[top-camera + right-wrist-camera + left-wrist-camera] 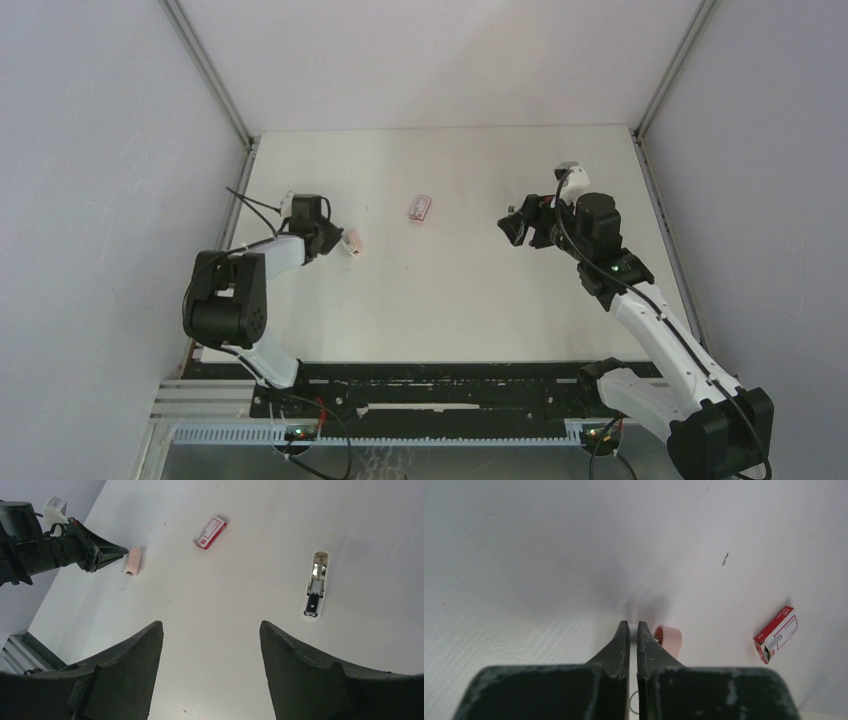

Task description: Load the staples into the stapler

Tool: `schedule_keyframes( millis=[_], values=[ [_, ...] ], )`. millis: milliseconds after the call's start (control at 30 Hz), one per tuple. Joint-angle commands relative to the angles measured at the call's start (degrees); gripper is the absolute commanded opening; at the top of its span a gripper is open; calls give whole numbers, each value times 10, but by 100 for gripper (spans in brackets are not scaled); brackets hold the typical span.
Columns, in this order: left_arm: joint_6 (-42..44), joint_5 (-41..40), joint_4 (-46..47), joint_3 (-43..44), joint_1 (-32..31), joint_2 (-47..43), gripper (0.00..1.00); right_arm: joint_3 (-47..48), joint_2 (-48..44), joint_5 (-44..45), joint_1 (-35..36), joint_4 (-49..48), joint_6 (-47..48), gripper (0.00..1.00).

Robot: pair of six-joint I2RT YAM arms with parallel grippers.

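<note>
The pink-red staples carton [419, 207] with a white label lies flat mid-table; it also shows in the left wrist view [777, 634] and the right wrist view [210, 532]. No loose staple strips show. A pink mini stapler [352, 243] lies just right of my left gripper [338, 238], whose jaws stand shut and empty beside it [633, 625]. The pink stapler [670, 639] sits against the right fingertip. A white stapler [316, 585], opened with its metal channel showing, lies ahead and right of my open, empty right gripper [210, 627], which hovers above the table [510, 225].
The white tabletop [450, 290] is walled by grey panels at left, right and back. A small dark speck [725, 558] lies on the surface. The white stapler is hidden under the right arm in the top view.
</note>
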State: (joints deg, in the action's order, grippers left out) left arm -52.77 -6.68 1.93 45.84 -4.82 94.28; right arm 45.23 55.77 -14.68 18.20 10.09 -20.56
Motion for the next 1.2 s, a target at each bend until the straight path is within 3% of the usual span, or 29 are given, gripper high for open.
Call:
schedule_keyframes(
  millis=[0, 333, 633, 1033, 1167],
  values=[
    [42, 7, 11, 10, -27, -13, 0, -2, -16, 2, 2, -17, -9, 70],
    [127, -30, -80, 42, -84, -17, 3, -12, 2, -6, 4, -23, -23, 70],
    [139, -12, -107, 57, -102, 18, 16, -15, 9, 3, 11, -25, -30, 70],
    [140, -21, -122, 65, -121, 23, 20, -15, 13, 19, 21, -26, -28, 69],
    [140, -22, -124, 64, -126, 18, 27, -15, 14, 19, 22, -26, -27, 70]
  ],
)
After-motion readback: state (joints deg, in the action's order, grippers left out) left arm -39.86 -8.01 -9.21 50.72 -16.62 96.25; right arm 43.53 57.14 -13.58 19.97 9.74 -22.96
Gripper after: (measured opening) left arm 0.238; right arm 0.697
